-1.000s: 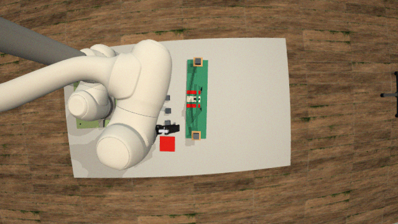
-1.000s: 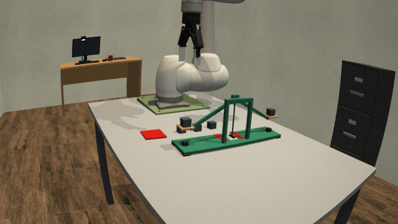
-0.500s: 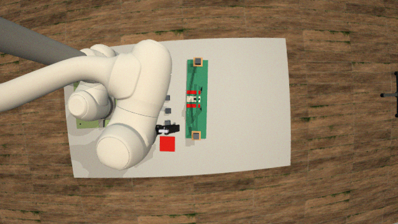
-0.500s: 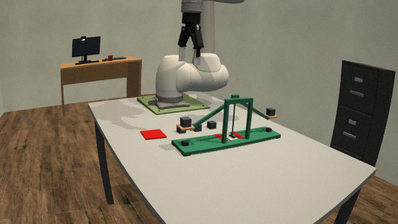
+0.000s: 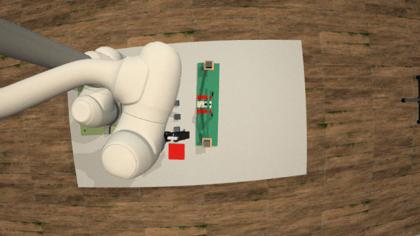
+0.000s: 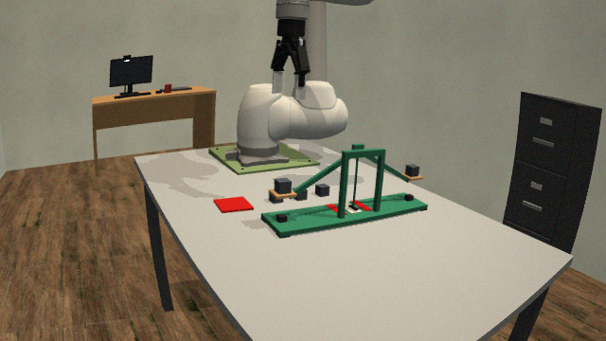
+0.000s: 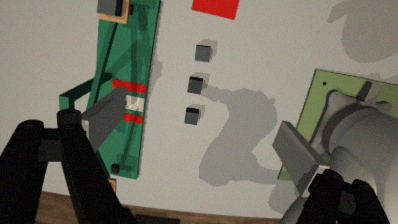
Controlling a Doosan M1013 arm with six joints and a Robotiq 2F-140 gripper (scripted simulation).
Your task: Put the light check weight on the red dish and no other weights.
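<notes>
The green rocker balance (image 5: 206,88) (image 6: 331,219) (image 7: 125,65) stands mid-table. Each pan carries one dark cube weight: the near pan's weight (image 5: 207,143) (image 6: 282,185) (image 7: 111,6), the far pan's weight (image 5: 209,65) (image 6: 412,170). The pointer hangs over the white field (image 6: 354,207). Three more dark weights (image 5: 176,103) (image 5: 177,117) (image 5: 176,129) (image 7: 205,52) (image 7: 197,84) (image 7: 192,115) lie in a row on the table beside the balance. The flat red dish (image 5: 176,151) (image 6: 233,205) (image 7: 216,7) lies upright and bare at the row's end. My gripper (image 5: 176,136) (image 6: 290,87) (image 7: 203,118) is open and empty, high above the row.
The arm's bulky links hang over the table's left half in the top view. The arm's green base plate (image 5: 92,131) (image 6: 265,165) (image 7: 320,95) sits behind the weights. A black cabinet (image 6: 551,170) and a wooden desk (image 6: 151,106) stand off the table.
</notes>
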